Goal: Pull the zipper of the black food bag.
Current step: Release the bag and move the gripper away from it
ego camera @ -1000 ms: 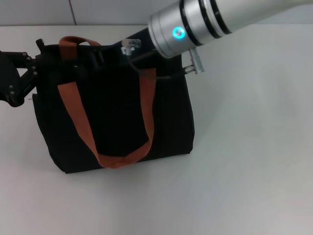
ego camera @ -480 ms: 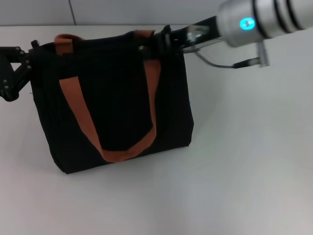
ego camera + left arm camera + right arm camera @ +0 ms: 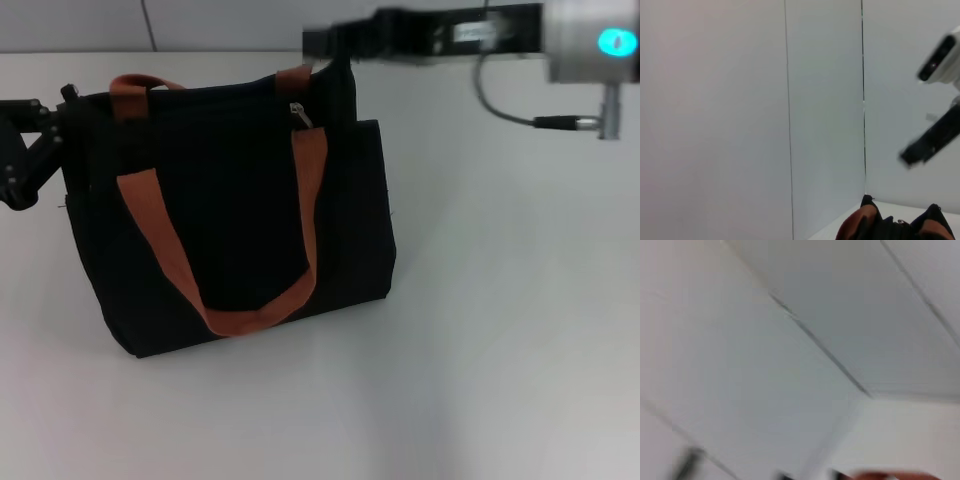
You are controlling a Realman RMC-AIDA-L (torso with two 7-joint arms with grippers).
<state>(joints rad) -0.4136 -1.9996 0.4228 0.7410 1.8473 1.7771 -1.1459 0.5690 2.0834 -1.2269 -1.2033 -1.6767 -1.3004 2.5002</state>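
Right claw (image 3: pixel 322 42) has withdrawn; head view alone shows zipper (image 3: pixel 299 115).

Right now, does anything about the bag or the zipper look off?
Nothing stands out. The black food bag stands upright on the table, zipper pull hanging at its top edge. The left gripper is at the bag's left corner; the right gripper sits above the right corner.

Black food bag (image 3: pixel 230 220) stands on table (image 3: pixel 500 350), zipper (image 3: pixel 299 114) at its top edge
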